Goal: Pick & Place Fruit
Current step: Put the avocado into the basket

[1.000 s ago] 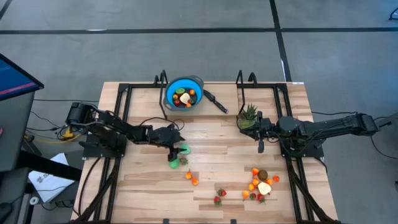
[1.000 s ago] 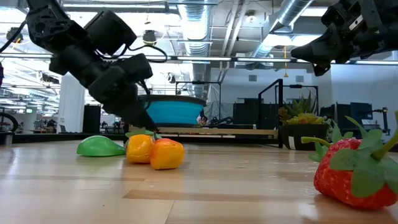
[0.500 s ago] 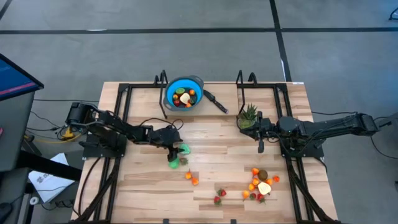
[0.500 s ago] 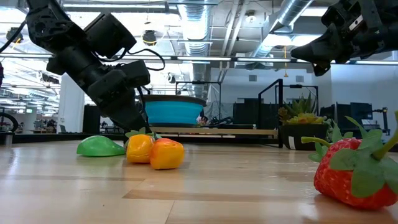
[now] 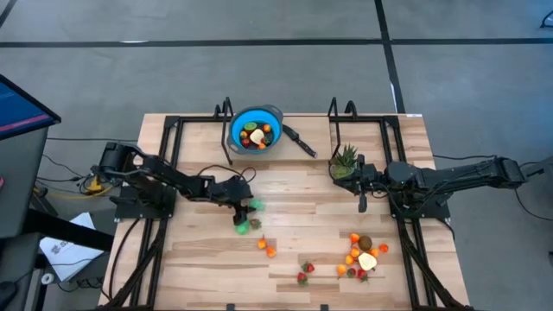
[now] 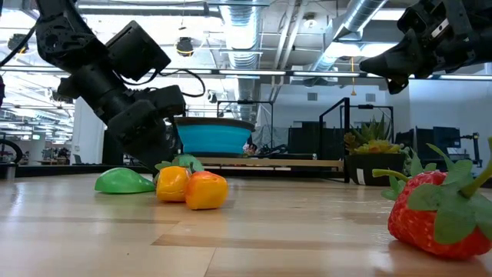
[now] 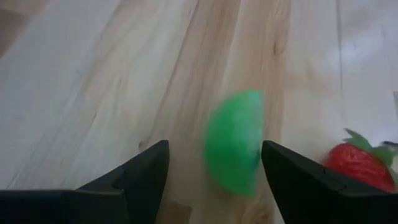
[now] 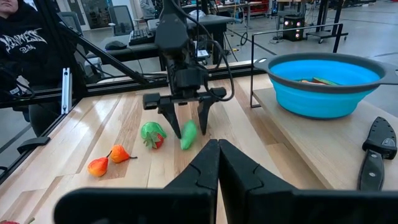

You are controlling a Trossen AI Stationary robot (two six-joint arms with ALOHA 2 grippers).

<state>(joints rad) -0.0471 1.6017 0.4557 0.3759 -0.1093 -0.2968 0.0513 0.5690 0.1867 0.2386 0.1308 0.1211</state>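
A small green fruit piece (image 7: 235,142) lies flat on the wooden table left of centre. My left gripper (image 5: 248,207) is open low over it, pointing slantwise down, with one finger (image 8: 173,123) on each side of the piece (image 8: 188,134). I cannot tell whether a finger touches it. A strawberry with green leaves (image 8: 152,134) lies beside it, and two orange pieces (image 5: 266,247) lie nearer the front. More fruit sits in a cluster (image 5: 363,256) at the front right. My right gripper (image 5: 362,206) hangs shut above the table's right half.
A blue bowl (image 5: 257,130) holding several fruit pieces stands at the far edge, with a black-handled knife (image 5: 301,141) beside it. A spiky green plant (image 5: 345,161) sits by the right arm. Two strawberries lie near the front edge. Black frame rails run along both sides.
My left gripper has sunk a little toward the table and rolled slightly, so its open fingers now stand lower around the green piece. The fruit and my right arm have kept still.
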